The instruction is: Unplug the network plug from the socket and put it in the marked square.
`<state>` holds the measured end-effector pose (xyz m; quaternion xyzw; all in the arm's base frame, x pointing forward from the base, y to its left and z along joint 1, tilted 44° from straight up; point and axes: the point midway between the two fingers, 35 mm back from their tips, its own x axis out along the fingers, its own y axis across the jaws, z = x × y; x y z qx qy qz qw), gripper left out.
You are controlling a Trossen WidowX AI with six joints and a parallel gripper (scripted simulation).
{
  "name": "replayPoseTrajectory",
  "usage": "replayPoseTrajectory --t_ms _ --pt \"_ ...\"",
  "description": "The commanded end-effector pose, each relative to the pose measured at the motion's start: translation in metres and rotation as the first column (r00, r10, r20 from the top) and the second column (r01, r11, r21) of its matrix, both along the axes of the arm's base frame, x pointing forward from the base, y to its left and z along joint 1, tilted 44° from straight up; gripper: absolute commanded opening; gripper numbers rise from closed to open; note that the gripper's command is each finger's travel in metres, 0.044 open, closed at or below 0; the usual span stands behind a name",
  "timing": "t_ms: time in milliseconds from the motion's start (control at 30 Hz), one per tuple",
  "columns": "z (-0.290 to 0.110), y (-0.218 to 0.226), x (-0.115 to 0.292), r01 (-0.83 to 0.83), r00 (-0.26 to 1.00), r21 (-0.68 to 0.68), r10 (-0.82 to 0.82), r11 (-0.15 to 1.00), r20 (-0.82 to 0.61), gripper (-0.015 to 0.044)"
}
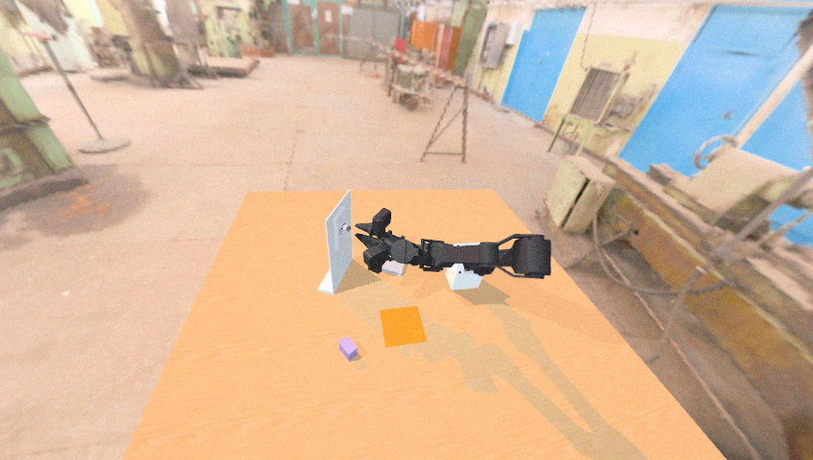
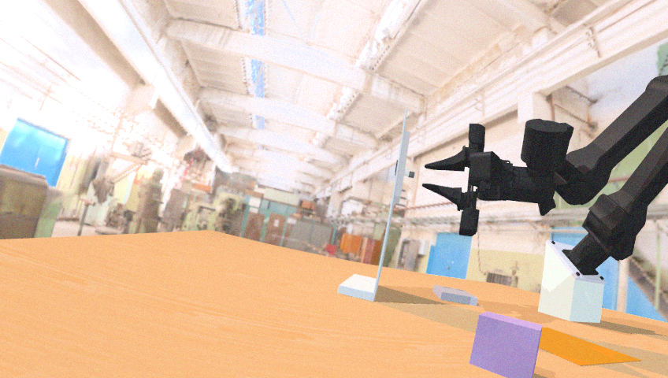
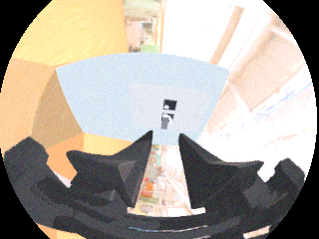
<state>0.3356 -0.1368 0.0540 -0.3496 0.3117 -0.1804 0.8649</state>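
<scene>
The upright pale panel [image 1: 338,256] [image 3: 95,95] stands on the table. The small dark plug [image 1: 347,227] [image 2: 410,174] [image 3: 164,122] sits in its socket and sticks out from the panel face. The thin tab cannot be made out clearly. My gripper [image 1: 356,230] [image 2: 424,176] [image 3: 165,134] is partly open and empty, pointing at the panel with its fingertips a short gap in front of the plug. In the exterior view the plug is about level with the gap between the fingers. The marked orange square [image 1: 403,326] [image 2: 580,347] lies on the table with nothing on it.
A purple block [image 1: 348,349] [image 2: 506,344] stands beside the orange square. A flat grey block [image 1: 393,268] [image 2: 457,296] lies on the table below the gripper. The white arm base [image 1: 464,279] [image 2: 572,297] is behind it. A second dark opening [image 3: 169,105] shows in the panel beside the plug.
</scene>
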Motion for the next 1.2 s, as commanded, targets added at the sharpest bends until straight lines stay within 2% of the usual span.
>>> replayPoseTrajectory --t_ms 0,633,1167 --pt "0.000 -0.003 0.007 -0.004 1.000 -0.002 0.004 1.000 0.004 0.0156" --pt "-0.008 -0.012 0.026 -0.003 1.000 -0.003 0.003 1.000 0.005 0.0156" --pt "-0.008 -0.012 0.026 -0.003 1.000 -0.003 0.003 1.000 0.005 0.0049"
